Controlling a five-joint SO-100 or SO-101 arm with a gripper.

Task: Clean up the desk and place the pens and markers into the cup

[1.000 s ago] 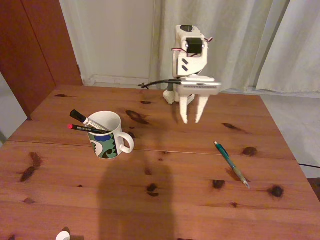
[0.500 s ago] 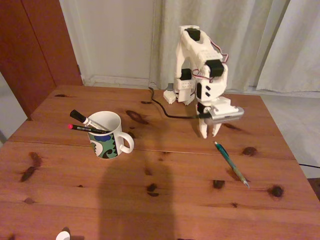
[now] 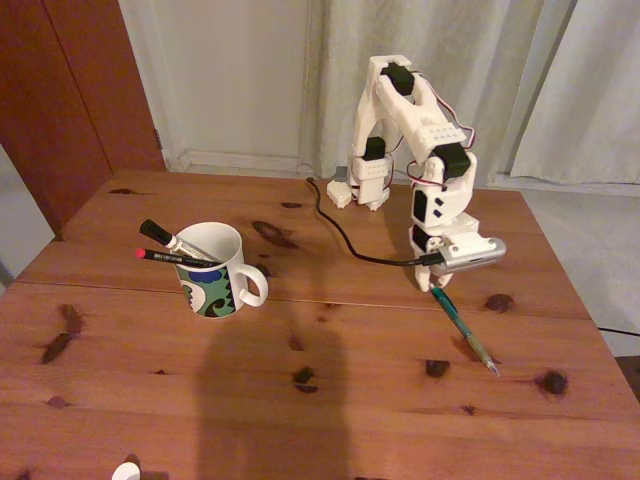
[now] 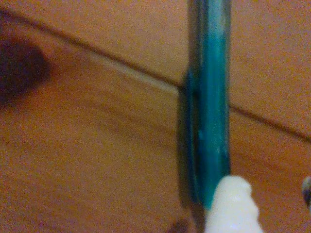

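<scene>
Having swung from above the counter's far middle down and to the right in the fixed view, now reaching low with the tool (image 3: 437, 287) at the upper end of the teal pen (image 3: 464, 329). Lying flat on the counter (image 3: 330, 400), that pen, slanting from just under the tool toward the lower right, clear tip pointing at the near right corner, between dark knots. Filling the wrist view close up, the teal pen (image 4: 209, 111) running top to bottom and crossing the counter's seam (image 4: 97, 58), with one white fingertip (image 4: 233, 206) touching or overlapping its lower end. The tool is narrowly open, not yet gripping; tips small in the fixed view, second finger barely peeking at the wrist view's right edge.

Standing well apart to the left, the cup (image 3: 215, 270), upright on the seam, handle turned toward the right. Leaning out of it over the left rim, the marker (image 3: 165, 237) with its black cap up, and the black pen (image 3: 165, 256) with its red tip pointing left, both already inside.

Trailing across the counter from the far edge to the tool's side, a black cable (image 3: 345, 240). Hanging behind the arm, pale curtains (image 3: 520, 80); standing at the left, a dark wooden door (image 3: 70, 90).
</scene>
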